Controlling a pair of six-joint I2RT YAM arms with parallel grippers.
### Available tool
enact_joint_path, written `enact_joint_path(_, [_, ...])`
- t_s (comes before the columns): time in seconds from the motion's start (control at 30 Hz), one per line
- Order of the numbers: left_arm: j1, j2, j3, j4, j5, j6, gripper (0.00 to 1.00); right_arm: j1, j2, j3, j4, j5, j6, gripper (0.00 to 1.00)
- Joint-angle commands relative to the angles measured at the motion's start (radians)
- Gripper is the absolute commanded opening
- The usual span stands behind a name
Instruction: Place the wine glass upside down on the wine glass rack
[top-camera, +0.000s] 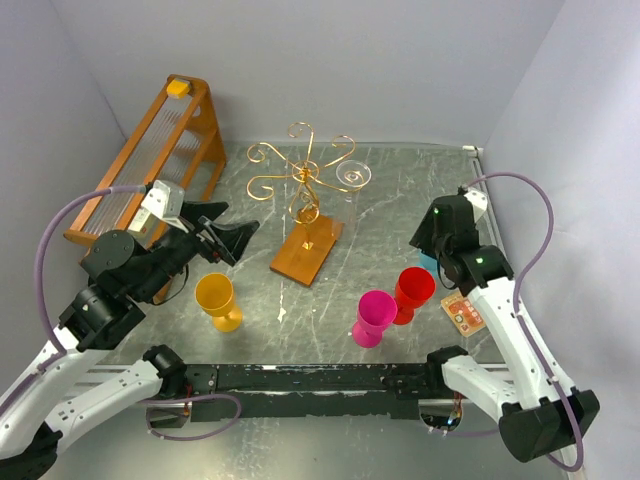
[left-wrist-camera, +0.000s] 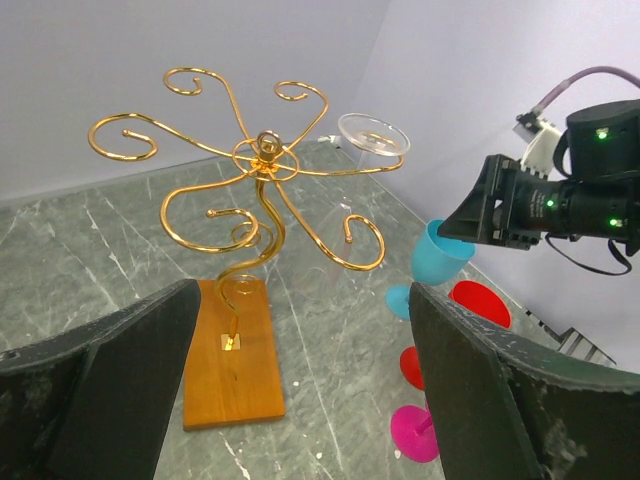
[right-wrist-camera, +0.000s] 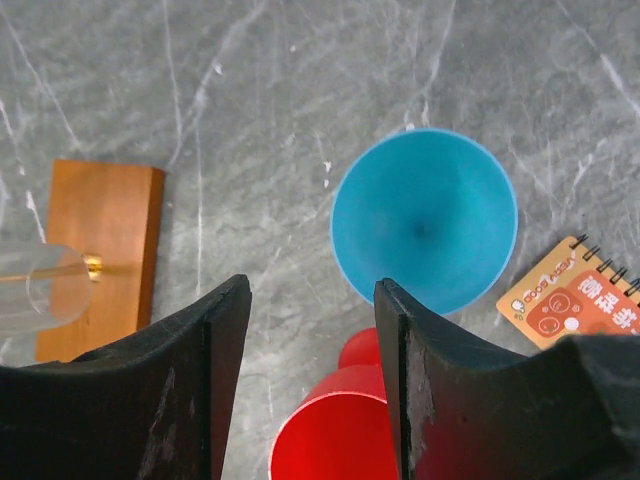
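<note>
Pincers first: my left gripper (top-camera: 235, 222) is spread wide with nothing between its fingers, aimed at the wine glass rack (top-camera: 303, 190). My right gripper (right-wrist-camera: 312, 290) hangs over the right side of the table (top-camera: 250, 180). Its jaws stand apart, gripping nothing.

The wine glass (left-wrist-camera: 373, 135) is one clear piece. It hangs upside down on the rack, foot uppermost on a scroll arm on the side away from my left arm.

Counting outward, I see one gold wire rack on one brown wooden base. There are four coloured goblets: a yellow one (top-camera: 216, 300) near my left arm, a pink one (top-camera: 373, 317), a red one (top-camera: 412, 292) beside the pink, and a blue one (right-wrist-camera: 424, 220) just ahead of my right fingers. One small spiral notebook (top-camera: 465, 312) lies by my right arm. One tall orange wooden frame (top-camera: 150, 160) stands at the far left with one yellow block (top-camera: 178, 88) on top.

From above, the blue goblet is almost wholly hidden under my right wrist. In my right wrist view the red goblet and the notebook are cut off by the frame edge. The glass's bowl is so clear that its outline is hard to trace.

The table is grey marble veined in white, and plain pale walls close it on three sides.
</note>
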Motion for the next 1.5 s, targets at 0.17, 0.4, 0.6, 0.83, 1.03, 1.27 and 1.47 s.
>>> enact_joint_path(0.17, [-0.001,-0.010,0.002,-0.001,0.009,-0.014,0.96,0.004,0.105,-0.003,-0.001,0.015,-0.006,0.50])
enact_joint_path(0.4, [-0.002,0.002,0.011,0.006,0.025,-0.017,0.96,0.003,0.166,-0.002,0.022,0.064,-0.046,0.42])
enact_joint_path(0.6, [-0.001,0.014,0.026,0.008,0.038,-0.020,0.95,0.004,0.211,-0.003,0.058,0.036,-0.066,0.23])
enact_joint_path(0.83, [-0.002,0.010,0.032,0.007,0.044,-0.027,0.96,0.003,0.210,-0.003,0.069,0.039,-0.078,0.05])
enact_joint_path(1.03, [-0.002,0.014,0.048,0.008,0.058,-0.027,0.96,0.003,0.197,0.030,0.059,0.040,-0.087,0.00])
enact_joint_path(1.27, [-0.002,0.030,0.085,0.016,0.105,-0.081,0.97,0.004,0.025,0.087,0.099,0.005,-0.097,0.00])
enact_joint_path(1.47, [-0.001,0.038,0.088,0.066,0.187,-0.146,0.96,0.003,-0.164,0.110,0.196,-0.106,-0.096,0.00])
